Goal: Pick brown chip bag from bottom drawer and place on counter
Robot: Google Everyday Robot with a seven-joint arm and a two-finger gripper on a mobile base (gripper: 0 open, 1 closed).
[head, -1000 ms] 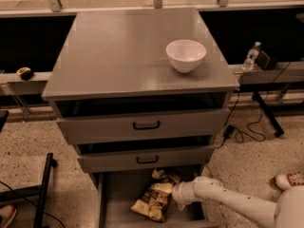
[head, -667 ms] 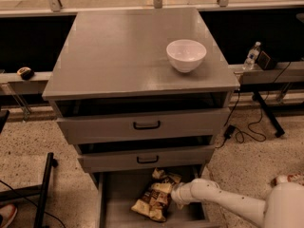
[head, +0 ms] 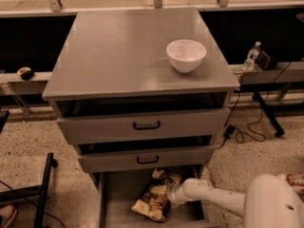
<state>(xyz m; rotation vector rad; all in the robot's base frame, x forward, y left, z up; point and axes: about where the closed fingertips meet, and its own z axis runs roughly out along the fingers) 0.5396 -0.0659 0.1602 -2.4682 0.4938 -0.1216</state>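
Lingering with the gripper (head: 173,194) against the brown chip bag (head: 153,202) just left of it in the bottom drawer (head: 116,199), barely moved; cannot tell whether clamped; no lift yet.

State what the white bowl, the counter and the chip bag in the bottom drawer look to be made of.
White bowl: likely glazed ceramic, possibly plastic; smooth, even white, soft sheen.
Counter: grey laminate or painted metal; flat, slightly glossy top.
Brown chip bag: thin plastic film, crinkled and creased.
The gripper is at the bag's right side, inside the bottom drawer.
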